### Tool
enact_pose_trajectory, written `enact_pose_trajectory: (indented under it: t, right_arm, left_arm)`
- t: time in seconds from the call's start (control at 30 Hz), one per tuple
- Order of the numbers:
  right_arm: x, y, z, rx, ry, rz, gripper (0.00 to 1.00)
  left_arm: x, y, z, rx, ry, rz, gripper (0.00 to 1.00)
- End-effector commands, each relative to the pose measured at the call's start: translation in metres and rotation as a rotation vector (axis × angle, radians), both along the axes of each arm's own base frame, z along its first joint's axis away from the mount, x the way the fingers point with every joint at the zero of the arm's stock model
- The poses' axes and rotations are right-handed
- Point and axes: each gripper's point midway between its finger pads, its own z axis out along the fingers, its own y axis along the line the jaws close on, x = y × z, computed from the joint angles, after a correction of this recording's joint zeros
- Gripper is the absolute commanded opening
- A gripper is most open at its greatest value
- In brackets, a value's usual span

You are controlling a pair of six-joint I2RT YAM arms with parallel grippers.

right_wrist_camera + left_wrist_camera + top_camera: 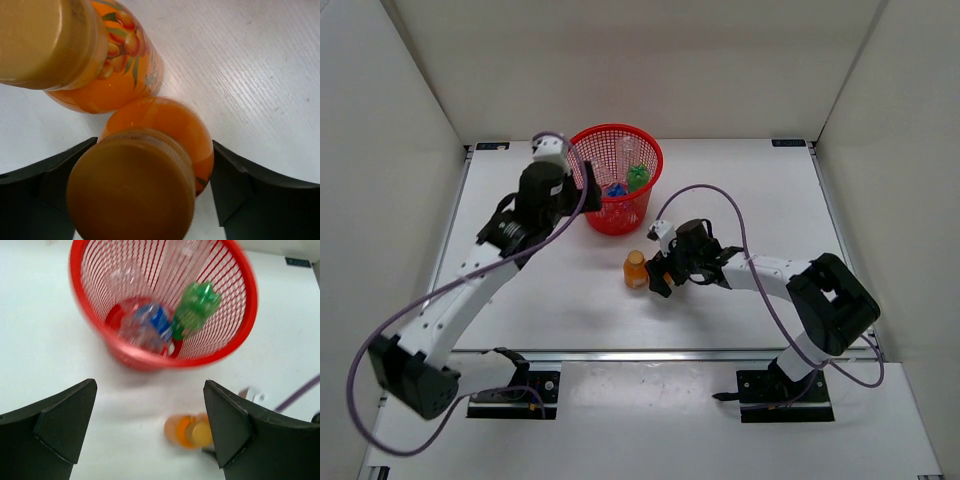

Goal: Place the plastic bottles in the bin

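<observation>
One orange bottle (167, 120) stands on the table (770, 200) between the right gripper's (154, 141) jaws, which sit close on both sides; I cannot tell if they grip it. A second orange bottle (117, 67) stands just beside it. The green bottle (192, 312) and blue-labelled bottle (152, 322) lie in the basket (76, 275). The left gripper (150, 385) hangs near the basket, jaws wide apart.

- Top ext cam: high, behind arm bases (415, 380), looking down on whole white counter (750, 200).
- L wrist cam: mid-range, angled down at round red plastic mesh basket (225, 325), also in top view.
- R wrist cam: v. close, above two orange plastic bottles (165, 125), shared w/ L wrist view.
</observation>
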Motion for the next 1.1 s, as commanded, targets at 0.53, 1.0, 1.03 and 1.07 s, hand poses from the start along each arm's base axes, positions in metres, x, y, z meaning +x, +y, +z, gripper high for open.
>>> enact_pose_trajectory:
  t: [0.53,1.0,1.03,1.07]
  right_arm:
    - [0.058,-0.065,0.114,-0.037,-0.218,-0.359,0.38]
    - [0.171,0.068,0.299,0.217,-0.439,-0.249,0.43]
    - [0.178,0.078,0.279,0.193,-0.405,-0.247,0.44]
    - [0.181,0.083,0.29,0.206,-0.417,-0.247,0.47]
  left_arm:
    - [-0.111,0.062,-0.104,-0.08,0.272,0.063,0.98]
    - [-0.148,0.035,-0.167,0.011,0.535,-0.117,0.99]
    - [-0.152,0.031,-0.167,0.012,0.548,-0.139,0.99]
    - [-0.154,0.028,-0.167,0.032,0.555,-0.169,0.99]
